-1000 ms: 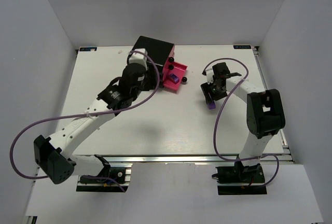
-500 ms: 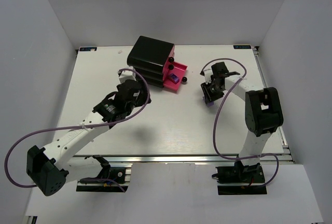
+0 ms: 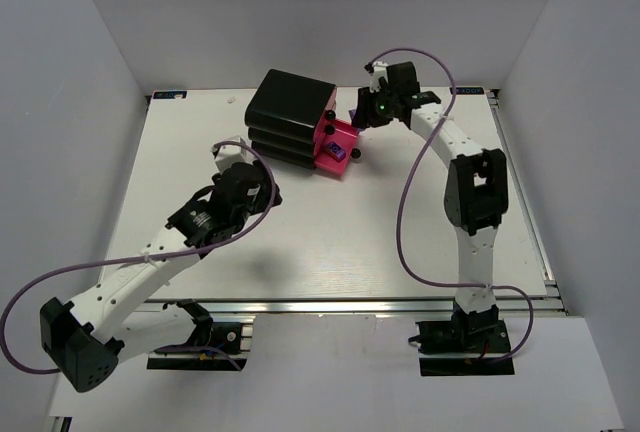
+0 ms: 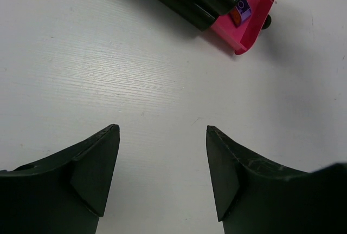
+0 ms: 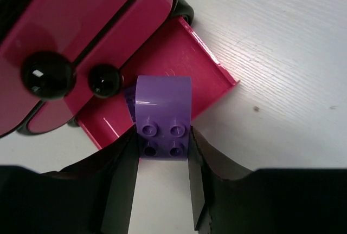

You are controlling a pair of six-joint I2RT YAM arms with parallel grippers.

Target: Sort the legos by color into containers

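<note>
Only the right wrist view shows the right gripper (image 5: 162, 158) pinching a purple lego (image 5: 163, 116) above the open bottom drawer (image 5: 184, 60); overhead, that brick is nearly hidden behind the gripper (image 3: 368, 112). The left gripper (image 4: 162, 174) hangs spread and holds nothing over the table (image 4: 108, 82) (another purple brick (image 4: 243, 7) lies in the drawer beside the black cabinet (image 3: 290, 102)).

Bare table (image 3: 330, 242) across the near and middle stretch, open to passage. At far centre, black cabinet (image 3: 290, 117) blocking, bottom pink drawer (image 3: 338, 147) pulled out to its right. Right gripper (image 5: 162, 182) with purple brick (image 5: 162, 117) above that drawer, crowding it. Left gripper (image 4: 162, 180) over open table.
</note>
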